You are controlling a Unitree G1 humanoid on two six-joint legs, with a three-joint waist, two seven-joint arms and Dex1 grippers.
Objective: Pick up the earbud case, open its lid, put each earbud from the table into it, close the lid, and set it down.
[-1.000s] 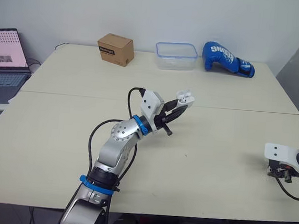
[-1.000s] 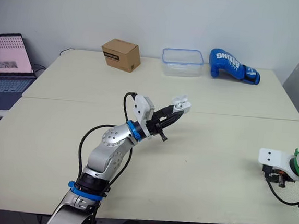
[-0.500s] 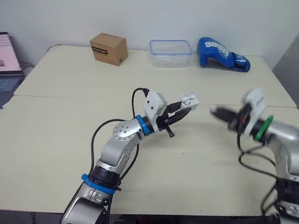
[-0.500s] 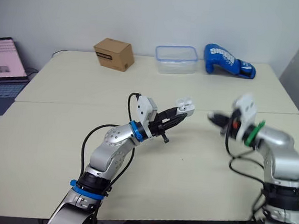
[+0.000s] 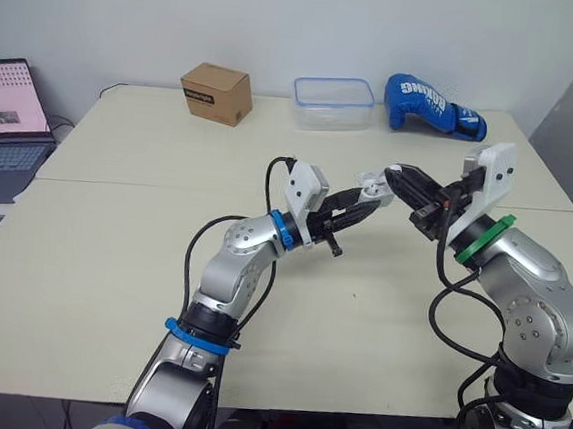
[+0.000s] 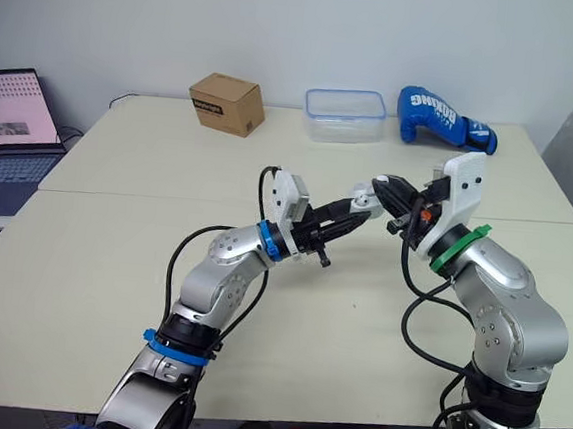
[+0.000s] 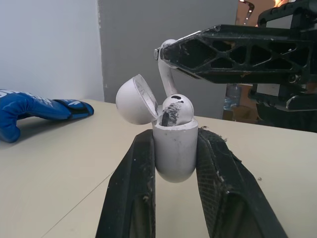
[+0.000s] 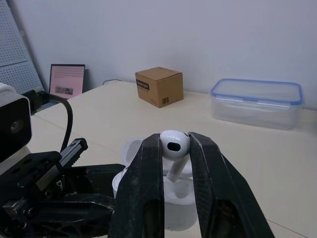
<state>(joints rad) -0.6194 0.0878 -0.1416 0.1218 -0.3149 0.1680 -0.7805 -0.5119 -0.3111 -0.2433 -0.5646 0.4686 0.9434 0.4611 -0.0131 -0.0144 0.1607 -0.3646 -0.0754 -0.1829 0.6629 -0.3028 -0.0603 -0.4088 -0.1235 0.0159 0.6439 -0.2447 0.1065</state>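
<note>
Right now my left end effector (image 7: 175, 141) pinches the earbud case (image 7: 174, 161), lid (image 7: 132, 99) open, first earbud (image 7: 177, 109) seated inside; my right end effector (image 8: 174, 143) pinches the second earbud (image 7: 166, 79) just above that case.

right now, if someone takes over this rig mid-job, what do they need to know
Left gripper: shut on the earbud case, held up above the table, lid open.
Right gripper: shut on the second earbud, just above the open case, stem pointing down toward it.
Done: case picked up, lid opened, first earbud seated in the case.
Left: lower the second earbud into the free slot, release it, close the lid, set the case down.
</note>
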